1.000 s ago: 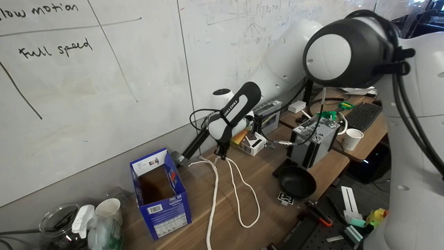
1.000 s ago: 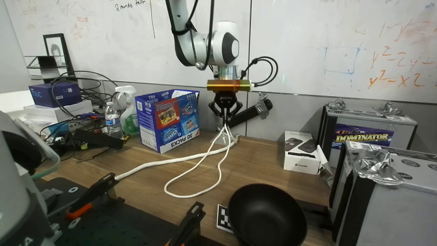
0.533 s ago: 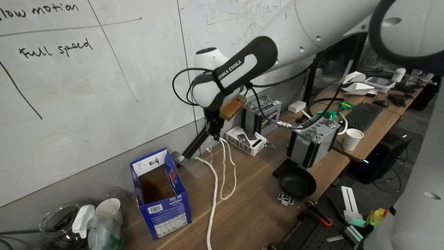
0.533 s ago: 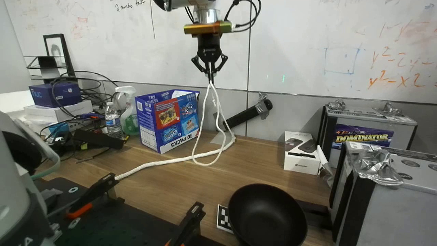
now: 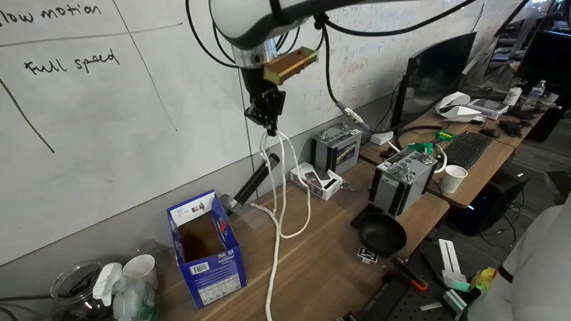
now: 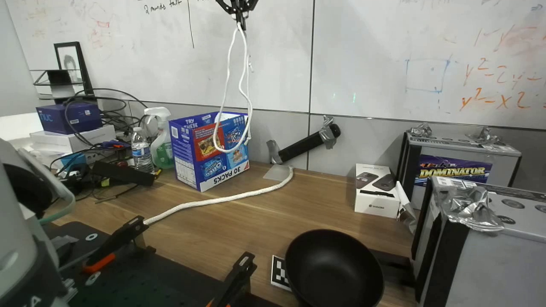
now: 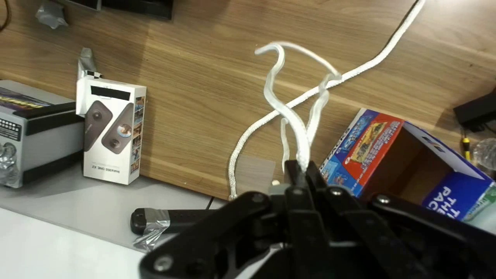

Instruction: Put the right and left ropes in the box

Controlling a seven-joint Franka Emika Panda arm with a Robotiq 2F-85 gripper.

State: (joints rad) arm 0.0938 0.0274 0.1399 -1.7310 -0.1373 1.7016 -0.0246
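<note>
My gripper (image 5: 271,132) is shut on a white rope (image 5: 308,200) high above the table. The gripper's tips also show at the top of an exterior view (image 6: 241,24) and in the wrist view (image 7: 306,170). The held rope hangs in long loops; its loop (image 6: 228,150) appears in front of the box in that view. The other white rope (image 6: 222,199) lies on the table and shows under the held one in the wrist view (image 7: 252,130). The blue box (image 5: 218,278) stands open-topped, brown inside, by the wall; it is right of the gripper in the wrist view (image 7: 350,155).
A black bar (image 6: 300,147) is taped to the wall beside the box. A white printed carton (image 6: 375,200) and grey boxes (image 5: 401,187) stand farther along. A black pan (image 6: 335,268) is near the table front. A spray bottle (image 6: 162,145) stands beside the box.
My gripper has risen far with the held rope, lifting its loops off the table, and shifted toward the box side. The other rope and the box have not moved.
</note>
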